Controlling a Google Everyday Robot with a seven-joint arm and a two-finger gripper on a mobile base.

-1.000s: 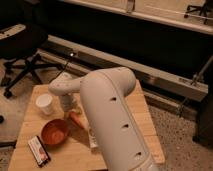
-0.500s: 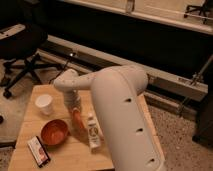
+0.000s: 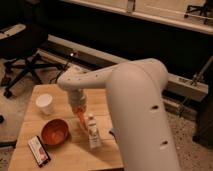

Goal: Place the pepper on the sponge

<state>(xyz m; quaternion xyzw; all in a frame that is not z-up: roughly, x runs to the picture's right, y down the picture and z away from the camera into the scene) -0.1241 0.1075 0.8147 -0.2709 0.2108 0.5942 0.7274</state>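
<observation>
The two-finger gripper (image 3: 78,108) pointed straight down over the middle of the light wooden table (image 3: 75,153), clenched on the small slender orange pepper (image 3: 80,118). The pepper stuck out below it, tip downward. Just right of the pepper lay a small pale bottle (image 3: 92,133), on its side; whether the two touched could not be told. To the left, near the gripper, sat a round orange-red bowl (image 3: 54,131), and behind the bowl a white paper cup (image 3: 45,103). A dark rectangular packet with a red-white label (image 3: 39,150) lay at the table's front left corner. The bulky white arm (image 3: 137,100) covered the table's right side. A black office chair (image 3: 22,55) stood on the floor beyond the table's left.
</observation>
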